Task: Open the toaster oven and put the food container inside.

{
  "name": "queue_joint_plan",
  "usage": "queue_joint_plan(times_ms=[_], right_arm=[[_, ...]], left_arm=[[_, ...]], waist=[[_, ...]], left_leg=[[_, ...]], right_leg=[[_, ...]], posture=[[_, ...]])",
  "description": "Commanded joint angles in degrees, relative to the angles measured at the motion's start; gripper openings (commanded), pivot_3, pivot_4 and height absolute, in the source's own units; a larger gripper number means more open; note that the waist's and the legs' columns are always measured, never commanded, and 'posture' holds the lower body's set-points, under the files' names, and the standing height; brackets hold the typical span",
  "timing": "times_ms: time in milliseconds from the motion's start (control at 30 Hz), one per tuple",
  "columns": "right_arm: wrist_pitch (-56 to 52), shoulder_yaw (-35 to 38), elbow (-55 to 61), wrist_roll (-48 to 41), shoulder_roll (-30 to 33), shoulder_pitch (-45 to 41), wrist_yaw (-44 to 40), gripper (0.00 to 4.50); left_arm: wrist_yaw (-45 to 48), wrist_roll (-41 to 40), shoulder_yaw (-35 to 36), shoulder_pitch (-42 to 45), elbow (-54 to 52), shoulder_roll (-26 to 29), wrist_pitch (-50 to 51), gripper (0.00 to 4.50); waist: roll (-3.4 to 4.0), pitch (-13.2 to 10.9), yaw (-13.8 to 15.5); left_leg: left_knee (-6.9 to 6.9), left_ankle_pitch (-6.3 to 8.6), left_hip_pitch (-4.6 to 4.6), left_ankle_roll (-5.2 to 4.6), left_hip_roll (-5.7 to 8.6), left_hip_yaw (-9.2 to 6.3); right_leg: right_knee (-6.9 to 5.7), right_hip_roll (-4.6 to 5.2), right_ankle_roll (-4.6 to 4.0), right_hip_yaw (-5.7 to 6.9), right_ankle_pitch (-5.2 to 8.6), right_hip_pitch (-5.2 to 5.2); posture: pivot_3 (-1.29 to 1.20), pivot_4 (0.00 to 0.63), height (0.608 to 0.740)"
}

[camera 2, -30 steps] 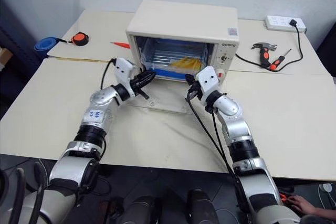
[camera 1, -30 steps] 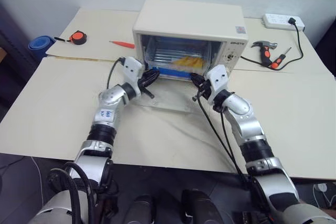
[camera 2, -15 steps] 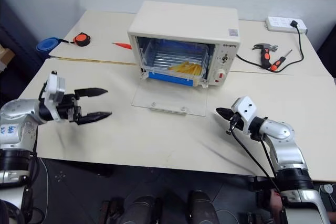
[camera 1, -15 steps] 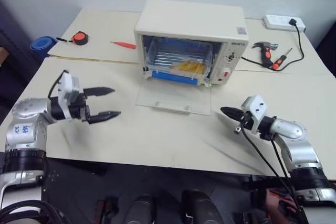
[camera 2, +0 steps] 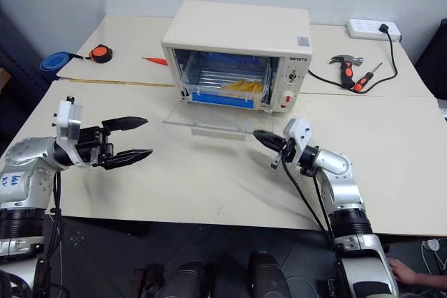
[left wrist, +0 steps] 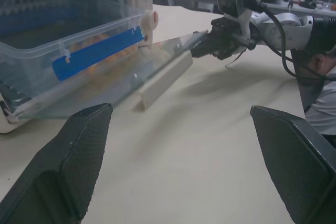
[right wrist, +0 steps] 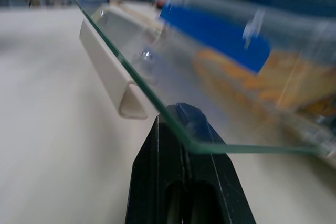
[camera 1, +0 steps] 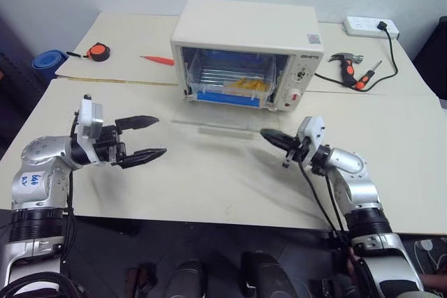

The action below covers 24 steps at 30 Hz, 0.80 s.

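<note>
1. The container [camera 1: 232,86] sits inside the oven [camera 1: 248,54] on the rack, its blue clip strip facing out at the mouth; a second ago both pincers were still at the oven mouth beside it.
2. The left pincer [camera 1: 148,138] has pulled back, away from the oven, and now hangs over the worktop [camera 1: 209,179] with its fingers spread wide and nothing between them. A second ago it was nearly closed at the container's left end, so it has let go.
3. The right pincer [camera 1: 269,137] is shut and empty. Half a second ago it was out to the right over the worktop; now its tip is under the right front corner of the glass door [camera 2: 206,128].
4. The door, which lay flat on the worktop half a second ago, now looks raised at its front edge, handle [left wrist: 164,77] underneath, resting on that closed tip.
5. My reading: the placing is done, and the right arm is starting to lift the door shut.
6. Risk, as I judge it: the glass could slip off the narrow tip and drop back.
</note>
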State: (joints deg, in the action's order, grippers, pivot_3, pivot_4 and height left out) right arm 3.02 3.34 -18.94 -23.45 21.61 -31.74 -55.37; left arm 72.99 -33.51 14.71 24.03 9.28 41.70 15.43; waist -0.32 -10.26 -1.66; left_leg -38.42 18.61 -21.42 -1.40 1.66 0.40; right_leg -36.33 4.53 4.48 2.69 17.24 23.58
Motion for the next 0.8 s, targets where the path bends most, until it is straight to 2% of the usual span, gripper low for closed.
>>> queue_joint_plan(times_ms=[33, 133, 200, 300, 400, 467, 600, 700, 800], right_arm=[[-3.67, 6.55, 3.37, -8.84, -1.98, -5.10, 2.55, 0.00], [-10.24, 8.73, 4.75, -13.63, -1.48, -6.71, 2.20, 0.00], [-10.02, 8.04, 6.42, -12.72, 0.25, -5.88, -0.17, 0.00], [-9.76, 6.48, 10.06, -10.43, 4.25, -2.50, -4.19, 0.47], [-5.00, 3.39, 13.92, -5.17, 11.28, 4.60, -12.05, 1.47], [-3.29, 3.98, 15.49, -4.89, 14.32, 9.63, -14.95, 2.13], [3.97, 5.14, 16.58, -3.32, 17.56, 19.40, -20.11, 3.51], [9.00, 6.83, 13.94, -2.84, 17.73, 23.53, -21.07, 4.46], [11.14, 7.99, 11.26, -3.23, 16.91, 25.59, -20.14, 4.49]], left_arm=[[-3.36, -2.24, 3.77, 0.11, -1.01, 0.00, 1.08, 4.47], [-5.78, -1.14, 4.51, 0.16, -0.11, -0.53, -0.18, 4.47], [-6.18, -0.05, 4.34, -1.14, -0.40, -0.48, -1.60, 4.47], [-6.29, 4.01, 3.17, -5.02, -0.13, 0.84, -5.40, 4.50], [-5.68, 8.87, 3.20, -10.95, 1.25, 2.02, -12.73, 4.50], [-6.19, 11.31, 3.68, -14.84, 1.34, 2.13, -17.82, 4.50], [-8.08, 10.92, 4.80, -20.30, -1.54, 1.18, -20.22, 4.50], [-12.25, 10.75, 5.69, -22.23, -4.50, -0.15, -20.35, 4.50], [-15.28, 11.04, 5.36, -23.54, -7.61, -1.26, -19.01, 4.50]], waist=[[0.00, 0.00, 0.08], [0.00, 0.00, 0.17], [0.00, 0.00, 0.35], [0.00, 0.00, 0.36], [0.00, 0.01, 0.32], [0.00, 0.00, 0.38], [-0.01, 0.00, 0.43], [-0.02, -0.01, 0.42], [-0.02, -0.01, 0.43]], left_leg=[[0.00, 0.00, 0.00, 0.00, 0.00, -0.01], [0.01, 0.00, 0.01, 0.01, 0.00, -0.05], [0.06, 0.01, 0.00, -0.01, 0.01, -0.08], [0.20, 0.04, -0.01, -0.07, 0.04, -0.05], [0.33, 0.08, -0.04, -0.12, 0.05, -0.01], [0.39, 0.13, -0.03, -0.16, 0.04, -0.01], [0.28, 0.17, -0.03, -0.22, 0.04, 0.03], [0.28, 0.20, 0.20, -0.28, 0.04, 0.05], [0.28, 0.19, 0.31, -0.32, 0.03, 0.03]], right_leg=[[-0.02, 0.00, 0.00, 0.01, 0.00, 0.00], [-0.03, 0.01, 0.00, 0.03, 0.00, 0.00], [0.03, 0.02, 0.00, 0.04, 0.00, -0.02], [0.21, 0.05, 0.00, 0.02, 0.00, -0.02], [0.34, 0.04, 0.00, 0.02, 0.00, 0.00], [0.40, 0.03, 0.00, 0.03, 0.00, 0.00], [0.47, 0.07, 0.00, 0.01, 0.00, -0.08], [0.63, 0.12, 0.00, -0.02, 0.00, -0.28], [0.59, 0.14, 0.01, -0.02, -0.01, -0.35]], posture=[[0.00, 0.150, 0.740], [0.00, 0.150, 0.740], [0.00, 0.150, 0.740], [0.00, 0.150, 0.740], [0.00, 0.150, 0.740], [0.00, 0.150, 0.740], [0.00, 0.150, 0.740], [0.00, 0.150, 0.740], [0.00, 0.150, 0.740]])
